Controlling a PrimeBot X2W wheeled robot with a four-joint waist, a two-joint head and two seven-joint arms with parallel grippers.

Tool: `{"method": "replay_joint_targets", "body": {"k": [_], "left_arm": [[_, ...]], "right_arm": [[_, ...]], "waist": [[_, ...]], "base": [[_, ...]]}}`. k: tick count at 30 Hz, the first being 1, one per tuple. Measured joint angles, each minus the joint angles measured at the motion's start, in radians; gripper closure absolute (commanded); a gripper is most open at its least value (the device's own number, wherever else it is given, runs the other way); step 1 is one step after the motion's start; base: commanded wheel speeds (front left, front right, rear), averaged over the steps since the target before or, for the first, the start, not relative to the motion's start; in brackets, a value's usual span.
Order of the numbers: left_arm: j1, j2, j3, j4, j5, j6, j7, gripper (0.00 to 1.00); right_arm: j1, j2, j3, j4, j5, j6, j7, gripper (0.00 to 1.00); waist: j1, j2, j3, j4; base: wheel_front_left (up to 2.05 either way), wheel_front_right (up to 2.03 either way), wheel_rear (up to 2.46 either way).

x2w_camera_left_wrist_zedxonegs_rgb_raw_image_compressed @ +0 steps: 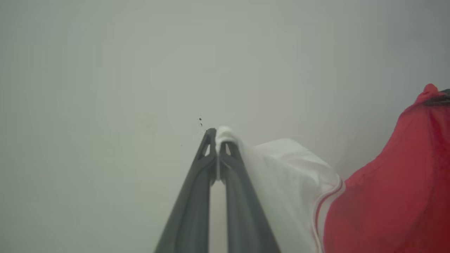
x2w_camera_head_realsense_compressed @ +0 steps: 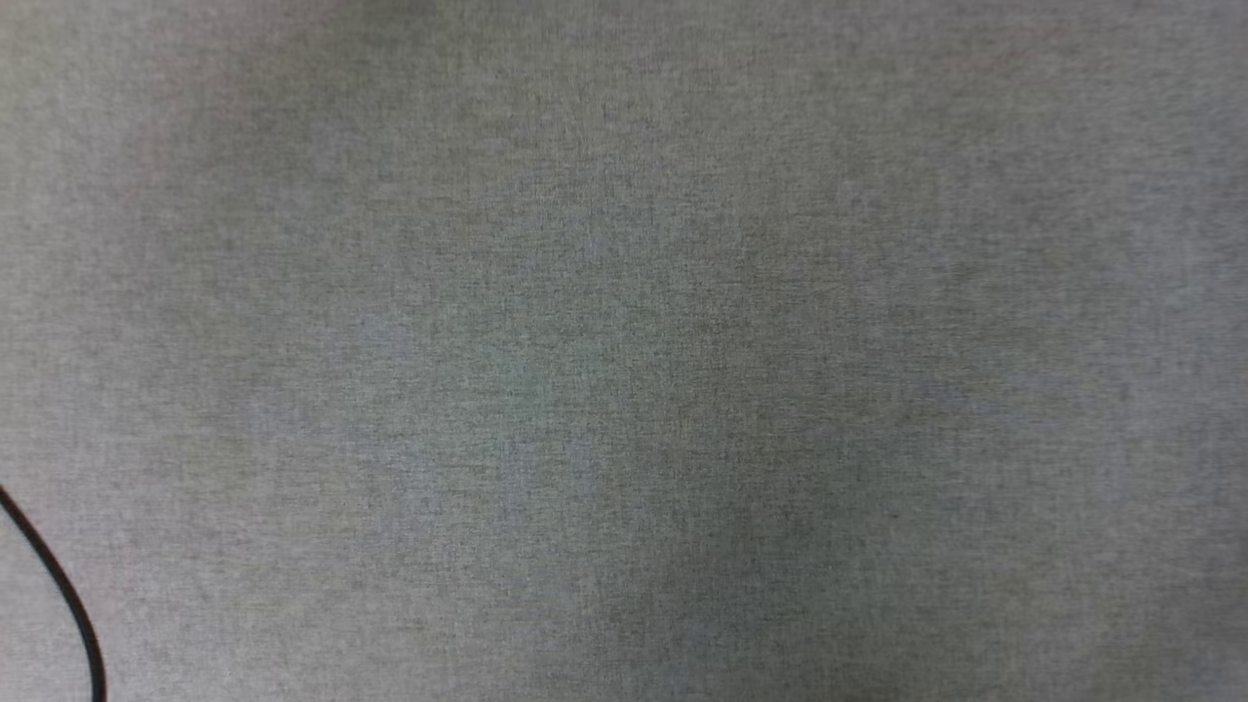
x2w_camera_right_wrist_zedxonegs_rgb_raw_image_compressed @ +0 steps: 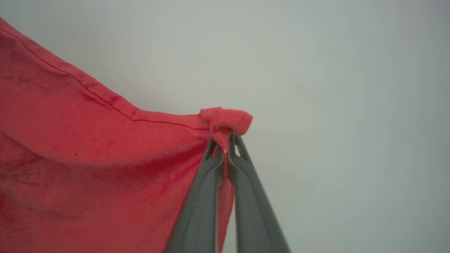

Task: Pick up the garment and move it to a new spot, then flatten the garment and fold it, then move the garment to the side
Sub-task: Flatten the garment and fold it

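The garment [x2w_camera_right_wrist_zedxonegs_rgb_raw_image_compressed: 88, 158] is a red jersey T-shirt with white sleeves. In the right wrist view my right gripper [x2w_camera_right_wrist_zedxonegs_rgb_raw_image_compressed: 225, 140] is shut on a bunched corner of its red hemmed edge, and the red cloth spreads away to the left. In the left wrist view my left gripper [x2w_camera_left_wrist_zedxonegs_rgb_raw_image_compressed: 218, 135] is shut on the tip of a white sleeve [x2w_camera_left_wrist_zedxonegs_rgb_raw_image_compressed: 288, 175] with red-striped trim, and the red body [x2w_camera_left_wrist_zedxonegs_rgb_raw_image_compressed: 393, 196] hangs at the right. A pale grey surface lies behind both grips.
The head view looks down on a grey woven tabletop [x2w_camera_head_realsense_compressed: 624, 292]. A thin black cable [x2w_camera_head_realsense_compressed: 68, 595] curves across its lower left corner.
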Motion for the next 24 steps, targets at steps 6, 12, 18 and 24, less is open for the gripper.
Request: {"method": "replay_joint_targets", "body": {"k": [6, 12, 18, 24], "left_arm": [[-0.006, -0.004, -0.038, 0.1, -0.035, -0.003, -0.049, 1.0], [0.063, -0.003, -0.106, 0.142, -0.079, -0.003, -0.106, 1.0], [0.21, 0.021, -0.143, 0.146, -0.122, -0.003, -0.151, 1.0], [0.404, 0.04, -0.152, 0.088, -0.151, 0.002, -0.172, 1.0]], "right_arm": [[-0.039, 0.023, 0.074, 0.097, 0.023, 0.0, -0.047, 1.0], [0.002, 0.031, 0.157, 0.173, 0.063, 0.0, -0.118, 1.0], [0.106, 0.049, 0.222, 0.208, 0.126, 0.0, -0.191, 1.0], [0.258, 0.015, 0.298, 0.19, 0.182, 0.0, -0.242, 1.0]], "waist": [[0.0, 0.0, 0.047, 0.006], [0.0, 0.0, 0.06, 0.002], [0.0, 0.0, 0.036, -0.001], [0.0, 0.0, -0.015, 0.004]], "base": [[0.0, 0.0, 0.0], [0.0, 0.0, 0.0], [0.0, 0.0, 0.0], [0.0, 0.0, 0.0]]}}
